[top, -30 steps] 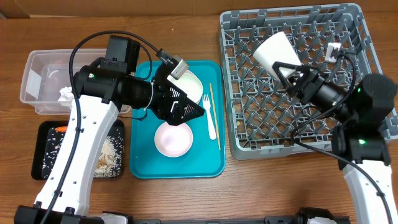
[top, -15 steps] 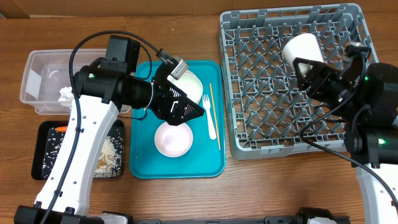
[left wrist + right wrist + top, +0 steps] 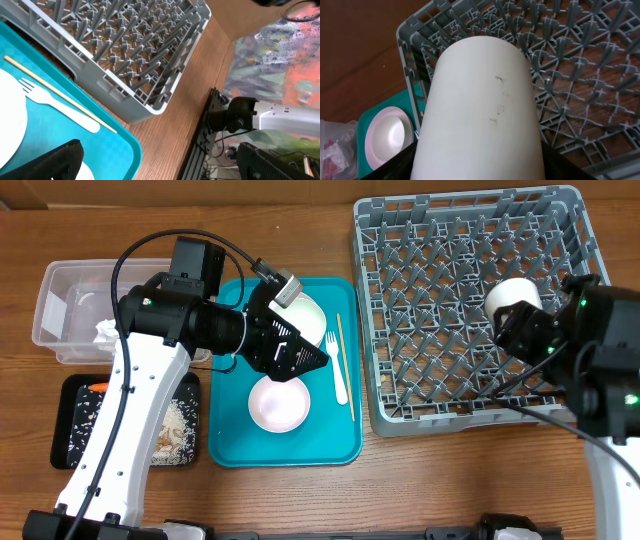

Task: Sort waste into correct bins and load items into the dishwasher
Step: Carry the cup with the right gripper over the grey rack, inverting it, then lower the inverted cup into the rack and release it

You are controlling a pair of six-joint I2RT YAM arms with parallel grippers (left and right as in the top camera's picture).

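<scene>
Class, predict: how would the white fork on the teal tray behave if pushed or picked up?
The fork looks thin and plastic, so it is probably light and slightly bendy. Lying flat on the smooth teal tray, it would likely slide, not roll.

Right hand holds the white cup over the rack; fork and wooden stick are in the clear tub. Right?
No: overhead shows the fork and wooden stick on the teal tray, not in the clear tub. Right hand does hold the white cup over the rack.

A white cup [image 3: 480, 115] fills the view, dark jaws clamping its near end, over a corner of the grey rack [image 3: 575, 75]; a pink bowl [image 3: 387, 142] lies beside the rack.
</scene>
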